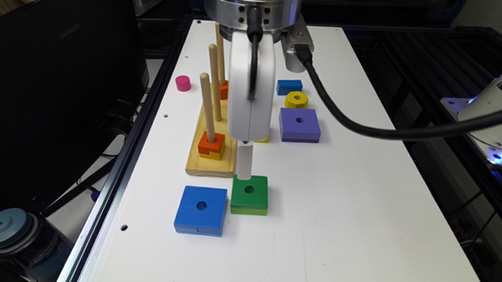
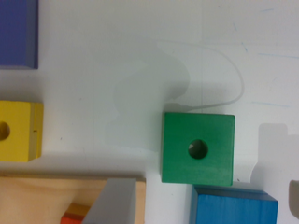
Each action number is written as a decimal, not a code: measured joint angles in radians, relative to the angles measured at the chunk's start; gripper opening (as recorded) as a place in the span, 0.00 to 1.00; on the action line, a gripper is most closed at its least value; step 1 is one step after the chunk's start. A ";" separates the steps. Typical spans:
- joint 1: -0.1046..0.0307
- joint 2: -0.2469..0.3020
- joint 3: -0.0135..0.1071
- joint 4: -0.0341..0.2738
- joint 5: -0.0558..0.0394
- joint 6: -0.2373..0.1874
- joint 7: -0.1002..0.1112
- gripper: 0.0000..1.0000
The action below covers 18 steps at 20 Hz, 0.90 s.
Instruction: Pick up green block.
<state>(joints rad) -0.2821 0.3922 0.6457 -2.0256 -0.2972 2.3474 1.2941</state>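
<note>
The green block [image 1: 249,193] lies flat on the white table [image 1: 357,211], just beside the larger blue block [image 1: 201,209] on the exterior view's left, with the wooden peg base [image 1: 210,156] just behind. The gripper [image 1: 244,166] hovers well above the table, jaws spread and holding nothing. A purple block [image 1: 299,124] sits farther back.

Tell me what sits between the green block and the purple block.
In the exterior view, a yellow block, partly hidden by the gripper, lies between the green block and the purple block; the gripper hangs well above the table.
</note>
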 joint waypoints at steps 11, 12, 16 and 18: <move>0.009 0.060 -0.001 0.002 -0.0543 0.034 0.043 1.00; 0.012 0.060 -0.001 0.002 -0.0549 0.035 0.046 1.00; 0.015 0.060 -0.002 0.003 -0.0558 0.036 0.049 1.00; 0.015 0.060 -0.002 0.003 -0.0559 0.036 0.049 1.00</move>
<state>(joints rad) -0.2673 0.4523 0.6441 -2.0226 -0.3531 2.3837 1.3436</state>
